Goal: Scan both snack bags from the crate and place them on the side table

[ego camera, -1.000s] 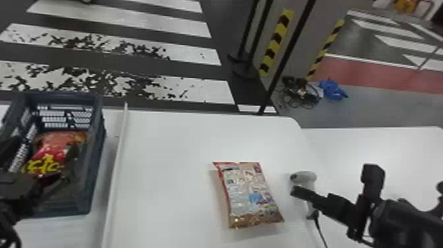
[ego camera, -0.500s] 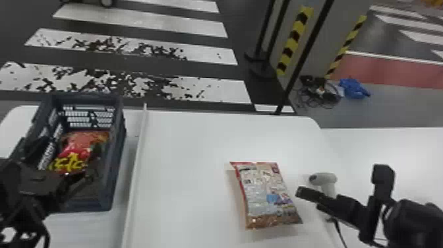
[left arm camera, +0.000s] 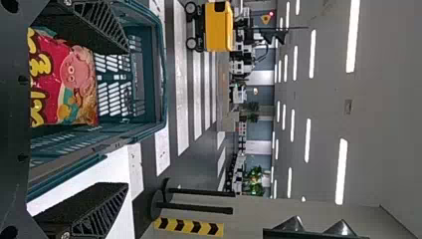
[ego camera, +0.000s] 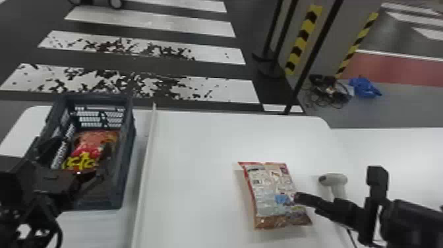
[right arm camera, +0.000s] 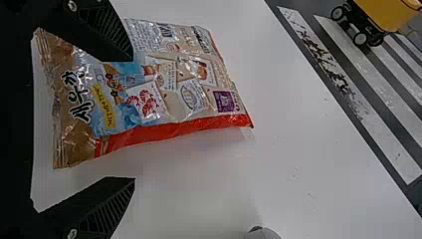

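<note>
**One snack inside, one outside, none in grasp**

In the head view, we see the red snack bag [ego camera: 87, 148] in the crate [ego camera: 128, 158] at left; the pale-backed snack bag [ego camera: 272, 194] lies on the white table [ego camera: 197, 158], near the handheld scanner [ego camera: 334, 179]. The left arm [ego camera: 36, 184] covers some crate wall.

In the left wrist view, the left gripper [left arm camera: 127, 117] is spread and empty. We judge the red one light, slippery and crushable; we should squeeze its middle softly. Its near end is cut off.

In the right wrist view, the right gripper [right arm camera: 134, 118] is also parted, holding nothing; one finger [right arm camera: 99, 35] hides a bag corner.
</note>
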Action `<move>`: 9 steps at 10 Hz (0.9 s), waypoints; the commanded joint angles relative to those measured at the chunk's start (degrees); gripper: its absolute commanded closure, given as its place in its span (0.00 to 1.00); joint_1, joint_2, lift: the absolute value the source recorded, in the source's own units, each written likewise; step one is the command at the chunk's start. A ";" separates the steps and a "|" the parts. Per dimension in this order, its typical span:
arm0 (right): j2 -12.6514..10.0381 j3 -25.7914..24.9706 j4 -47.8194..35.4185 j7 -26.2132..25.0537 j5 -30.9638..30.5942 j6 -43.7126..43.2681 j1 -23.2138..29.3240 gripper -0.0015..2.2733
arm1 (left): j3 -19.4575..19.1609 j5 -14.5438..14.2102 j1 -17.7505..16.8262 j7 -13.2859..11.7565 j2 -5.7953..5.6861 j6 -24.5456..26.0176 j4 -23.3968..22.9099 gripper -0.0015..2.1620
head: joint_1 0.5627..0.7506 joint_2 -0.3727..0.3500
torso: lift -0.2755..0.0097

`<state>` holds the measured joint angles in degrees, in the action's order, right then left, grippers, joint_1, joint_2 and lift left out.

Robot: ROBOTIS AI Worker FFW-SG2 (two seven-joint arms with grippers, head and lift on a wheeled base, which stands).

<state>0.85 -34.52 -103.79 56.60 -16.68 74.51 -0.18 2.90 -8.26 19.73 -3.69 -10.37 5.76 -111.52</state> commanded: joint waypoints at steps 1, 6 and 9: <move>0.03 1.12 1.57 0.53 -1.43 -1.78 -0.34 0.03 | 0.00 0.00 -0.04 0.00 0.00 0.00 0.16 0.02 | 0.70 0.24 | 0.62; 0.73 3.58 4.74 2.72 -3.71 -3.89 -0.78 0.24 | 0.00 -0.09 -0.04 0.00 0.00 0.00 0.42 0.02 | 0.70 0.26 | 0.62; 0.91 3.76 4.91 4.30 -5.82 -5.29 -0.87 0.96 | 0.00 -0.09 -0.04 0.00 0.00 0.00 0.42 0.02 | 0.70 0.27 | 0.62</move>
<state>1.71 -30.77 -98.93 60.93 -22.13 69.82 -1.08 2.90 -8.35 19.69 -3.69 -10.37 5.76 -111.10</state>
